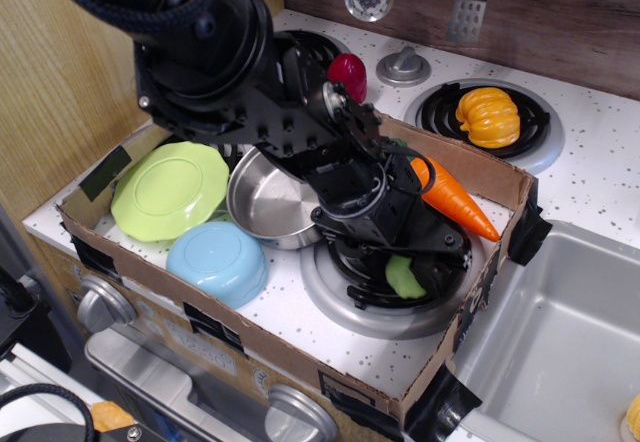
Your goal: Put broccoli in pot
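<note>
The pale green broccoli (401, 278) lies on the black coil burner (372, 314) at the front right of the cardboard box. My black gripper (405, 280) is down low over it, with a finger on either side of the broccoli and a gap still showing between them. The arm hides the upper part of the broccoli. The shiny steel pot (262, 198) stands empty just left of the burner, partly behind the arm.
A lime-green plate (168, 190) and an upturned light-blue bowl (215, 260) lie left of the pot. An orange carrot (455, 200) rests on the cardboard box wall (490, 170). An orange pumpkin (488, 117) sits on a back burner. The sink (560, 342) is at right.
</note>
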`<act>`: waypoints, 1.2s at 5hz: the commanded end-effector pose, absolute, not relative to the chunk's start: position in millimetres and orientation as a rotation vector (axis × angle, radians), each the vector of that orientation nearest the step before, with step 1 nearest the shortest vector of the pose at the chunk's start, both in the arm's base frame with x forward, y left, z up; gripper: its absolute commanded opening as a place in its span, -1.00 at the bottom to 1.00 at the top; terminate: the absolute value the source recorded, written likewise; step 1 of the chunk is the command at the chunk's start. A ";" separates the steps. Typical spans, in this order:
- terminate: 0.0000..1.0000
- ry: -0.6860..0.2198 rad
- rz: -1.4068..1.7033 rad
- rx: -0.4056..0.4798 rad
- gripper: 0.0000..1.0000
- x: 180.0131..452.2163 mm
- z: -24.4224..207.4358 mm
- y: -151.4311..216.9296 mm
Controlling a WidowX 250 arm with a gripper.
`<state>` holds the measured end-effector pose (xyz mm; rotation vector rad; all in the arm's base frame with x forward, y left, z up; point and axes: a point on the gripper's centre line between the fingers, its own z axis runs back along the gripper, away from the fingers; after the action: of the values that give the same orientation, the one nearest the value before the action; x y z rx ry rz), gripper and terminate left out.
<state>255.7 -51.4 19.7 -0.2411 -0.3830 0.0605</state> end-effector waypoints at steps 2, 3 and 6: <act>-1.00 -0.395 0.057 -0.115 -1.00 251.0 64.4 -28.5; -1.00 -0.331 0.066 -0.099 -1.00 252.2 86.0 -3.4; -1.00 -0.346 -0.033 -0.006 -1.00 277.9 103.3 78.3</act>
<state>268.3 78.2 86.9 -0.0204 -0.3149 -0.0194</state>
